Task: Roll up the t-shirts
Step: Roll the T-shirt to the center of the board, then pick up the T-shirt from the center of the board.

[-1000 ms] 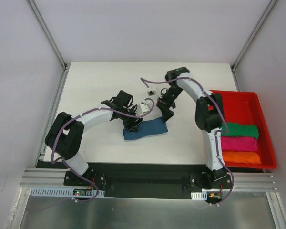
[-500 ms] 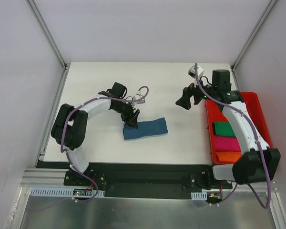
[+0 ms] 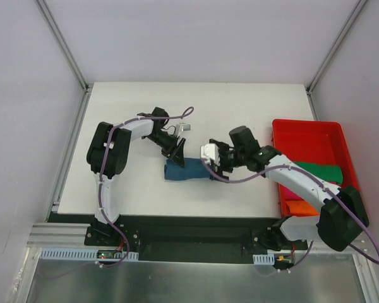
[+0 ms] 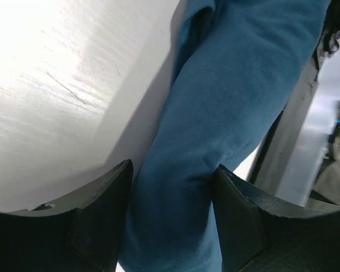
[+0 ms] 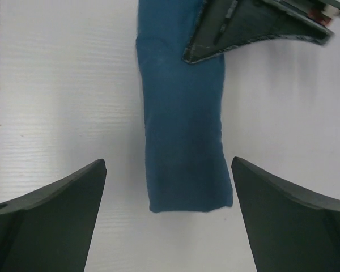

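Teal-blue soft cloth t-shirt (image 3: 188, 170), rolled up on the white table (image 3: 132, 113), looks light and limp, best held at both ends: left gripper (image 4: 173, 173) pinches one, right gripper (image 5: 169, 163) gapes over the other

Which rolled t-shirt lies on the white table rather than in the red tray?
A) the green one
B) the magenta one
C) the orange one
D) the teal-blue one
D: the teal-blue t-shirt lies rolled on the white table, outside the red tray, while the green t-shirt sits inside that tray.
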